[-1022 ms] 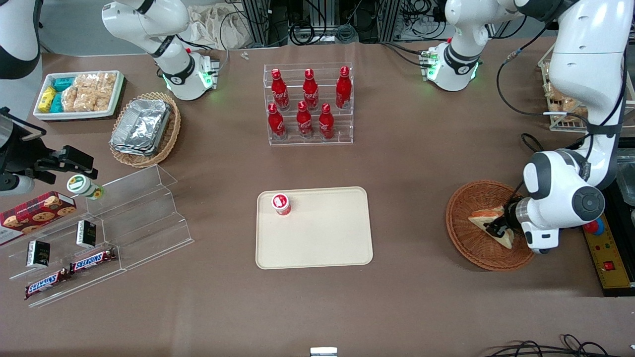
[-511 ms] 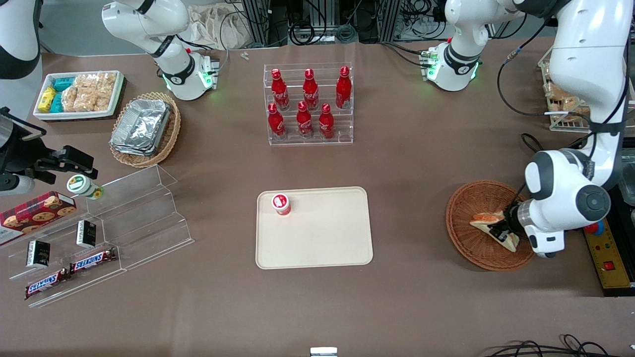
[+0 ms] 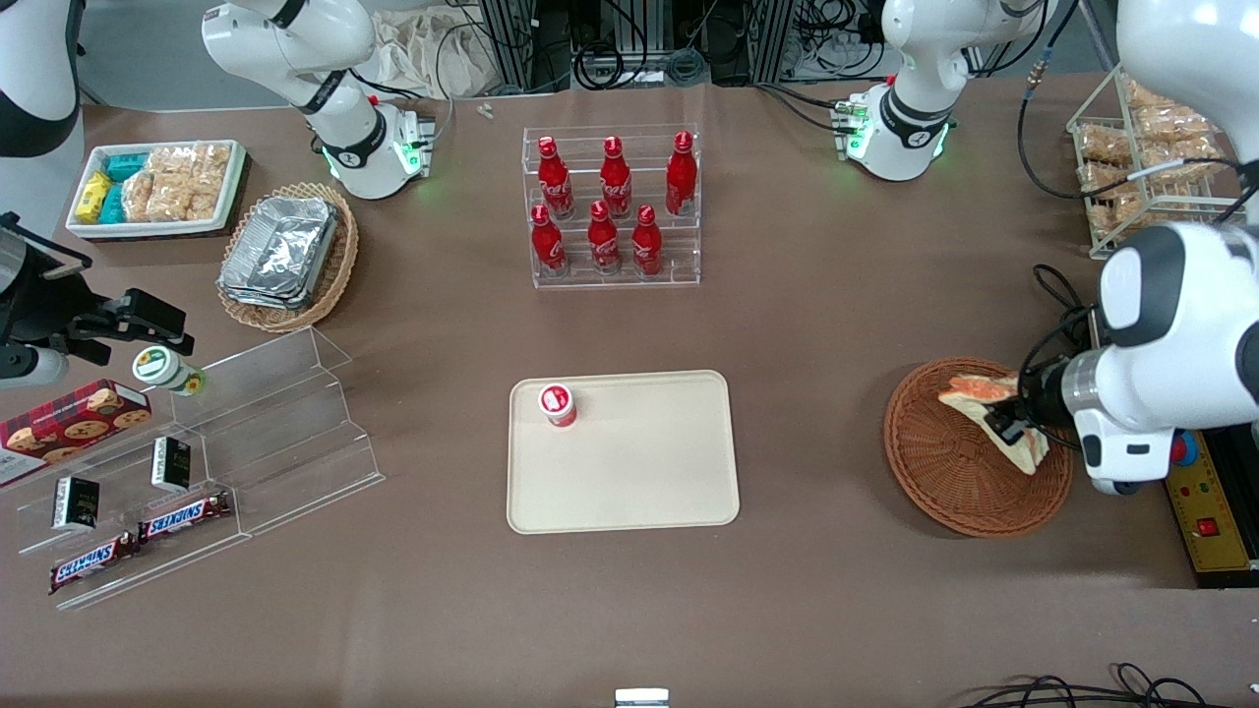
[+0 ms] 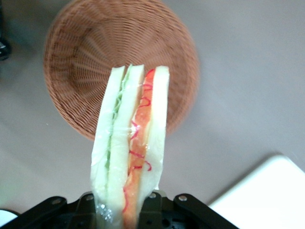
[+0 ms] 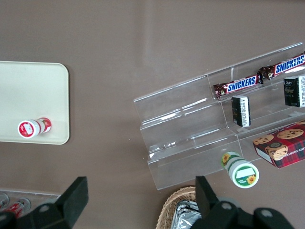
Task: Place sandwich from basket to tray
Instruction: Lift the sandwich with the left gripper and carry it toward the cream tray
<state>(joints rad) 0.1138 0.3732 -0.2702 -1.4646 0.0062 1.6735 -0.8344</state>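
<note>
My left gripper (image 3: 1008, 424) is shut on the sandwich (image 3: 989, 405), a pale bread wedge with red-orange and green filling, and holds it lifted above the round reddish-brown wicker basket (image 3: 934, 462). In the left wrist view the sandwich (image 4: 131, 148) stands on edge between the fingers of the gripper (image 4: 128, 212), with the empty basket (image 4: 86, 57) below it and a corner of the tray (image 4: 267, 195) showing. The cream-beige tray (image 3: 649, 472) lies at the middle of the table, toward the parked arm from the basket.
A small red-capped cup (image 3: 557, 404) stands on the tray's corner. An acrylic rack of red bottles (image 3: 612, 206) is farther from the camera than the tray. A wire rack of bagged snacks (image 3: 1146, 147) and a yellow control box (image 3: 1205, 511) flank the basket.
The gripper has risen with the sandwich, lifting it out of the basket; the arm's wrist has swung upward and toward the working arm's end.
</note>
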